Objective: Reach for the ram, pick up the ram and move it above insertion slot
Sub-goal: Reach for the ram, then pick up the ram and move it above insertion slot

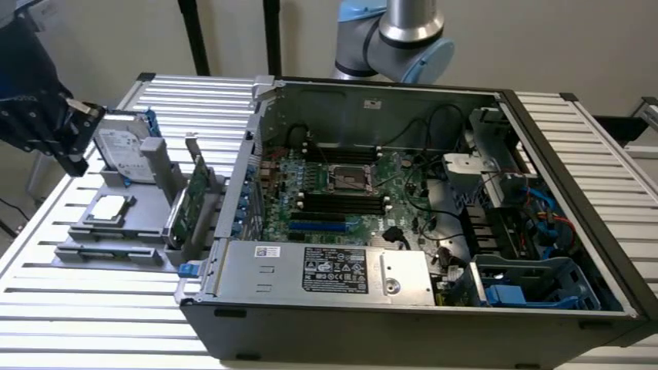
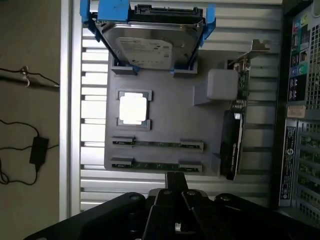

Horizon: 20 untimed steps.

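Arm (image 1: 396, 35) out to ext view's left, jaws shut, aimed down

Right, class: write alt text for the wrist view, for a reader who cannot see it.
The shut gripper hovers over a grey tray holding two ram sticks, a processor, a hard drive and an expansion card on edge; the gripper holds nothing.
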Each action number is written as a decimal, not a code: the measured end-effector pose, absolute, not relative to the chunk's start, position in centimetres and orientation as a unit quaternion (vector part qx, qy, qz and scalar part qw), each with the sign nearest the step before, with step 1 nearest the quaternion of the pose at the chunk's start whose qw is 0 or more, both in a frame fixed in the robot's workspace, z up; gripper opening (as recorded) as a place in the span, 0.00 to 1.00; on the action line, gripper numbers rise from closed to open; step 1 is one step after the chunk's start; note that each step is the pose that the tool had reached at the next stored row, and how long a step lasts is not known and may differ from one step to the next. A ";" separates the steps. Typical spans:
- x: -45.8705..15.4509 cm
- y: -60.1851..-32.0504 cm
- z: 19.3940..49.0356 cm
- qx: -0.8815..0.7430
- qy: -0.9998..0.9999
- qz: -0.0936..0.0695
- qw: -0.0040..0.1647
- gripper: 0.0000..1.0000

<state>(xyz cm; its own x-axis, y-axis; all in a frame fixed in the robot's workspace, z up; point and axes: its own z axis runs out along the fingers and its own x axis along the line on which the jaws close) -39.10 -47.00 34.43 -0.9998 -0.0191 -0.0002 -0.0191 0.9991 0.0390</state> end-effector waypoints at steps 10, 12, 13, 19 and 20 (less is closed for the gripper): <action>-39.1 -48.0 34.0 0.010 -1.000 -0.020 0.000 0.11; -39.1 -48.0 34.0 0.010 -1.000 -0.020 0.000 0.11; -39.2 -48.0 34.0 0.010 -1.000 -0.020 0.000 0.11; -39.3 -48.0 34.0 0.046 -0.999 -0.020 0.001 0.11; -39.3 -48.0 34.0 0.055 -0.998 -0.020 0.001 0.11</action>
<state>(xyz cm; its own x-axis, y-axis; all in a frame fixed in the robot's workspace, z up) -39.30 -47.99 34.02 -0.9940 -0.1092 -0.0005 -0.1091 0.9932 0.0394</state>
